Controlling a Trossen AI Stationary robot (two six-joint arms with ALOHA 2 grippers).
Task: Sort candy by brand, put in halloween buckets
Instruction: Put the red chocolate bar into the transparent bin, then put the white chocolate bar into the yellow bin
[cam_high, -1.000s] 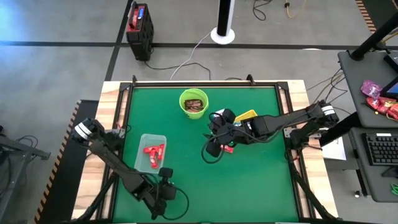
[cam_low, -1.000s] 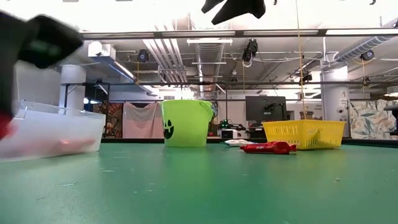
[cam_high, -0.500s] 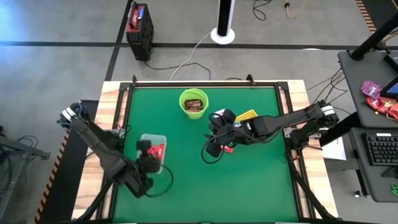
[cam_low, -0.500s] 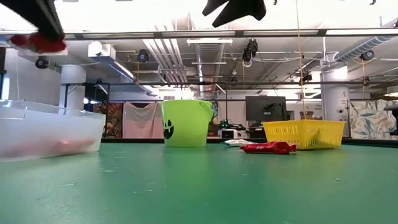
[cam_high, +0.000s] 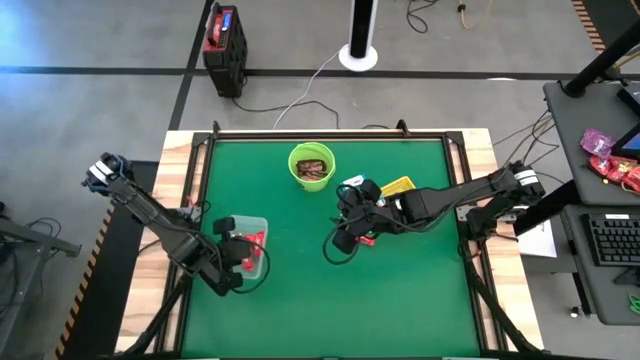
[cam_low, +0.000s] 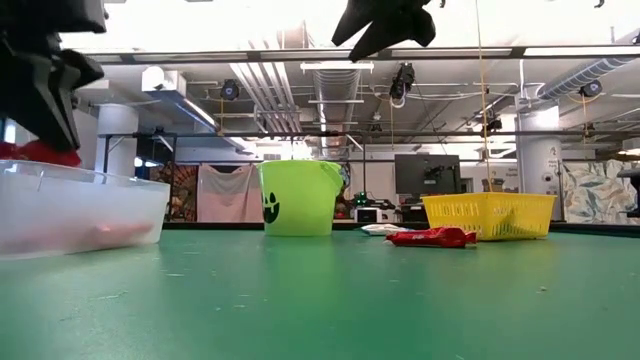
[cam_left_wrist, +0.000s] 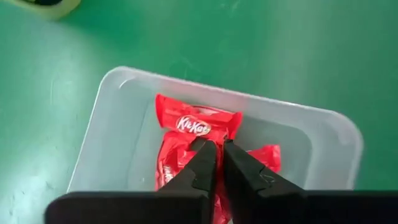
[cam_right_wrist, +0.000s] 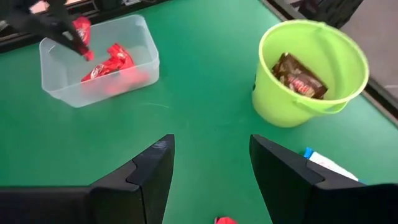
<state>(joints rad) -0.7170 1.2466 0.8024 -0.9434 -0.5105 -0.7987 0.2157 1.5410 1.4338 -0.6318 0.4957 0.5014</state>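
Observation:
My left gripper (cam_left_wrist: 214, 155) hangs over the clear tub (cam_high: 243, 232), shut on a red candy bar (cam_right_wrist: 81, 29). More red bars (cam_left_wrist: 198, 124) lie in the tub. My right gripper (cam_right_wrist: 211, 143) is open and hovers above the middle of the table; a red bar (cam_high: 366, 238) lies flat on the mat under it. The lime-green bucket (cam_high: 311, 164) holds brown bars (cam_right_wrist: 301, 78). The yellow tray (cam_low: 488, 215) stands beyond the right arm, mostly hidden in the high view. A blue-and-white bar (cam_right_wrist: 323, 163) lies on the mat near the tray. My left gripper pinches the red bar's upper end (cam_right_wrist: 78, 23) between its two fingers, coming from above and pointing down. The bar hangs below the fingers, lifted clear, just over the tub's rim (cam_low: 40, 152). The left wrist view looks along the fingers and hides the contact place.
Bare green mat spreads across the near half of the table (cam_high: 330, 300). A raised black frame (cam_high: 330, 132) runs along the far edge. Cables loop from the right arm (cam_high: 335, 250) above the mat.
My left gripper has carried the red bar from near the table's near edge up and toward the far edge, over the tub, then come down toward it. It has stayed shut on the bar. My right arm has kept nearly still.

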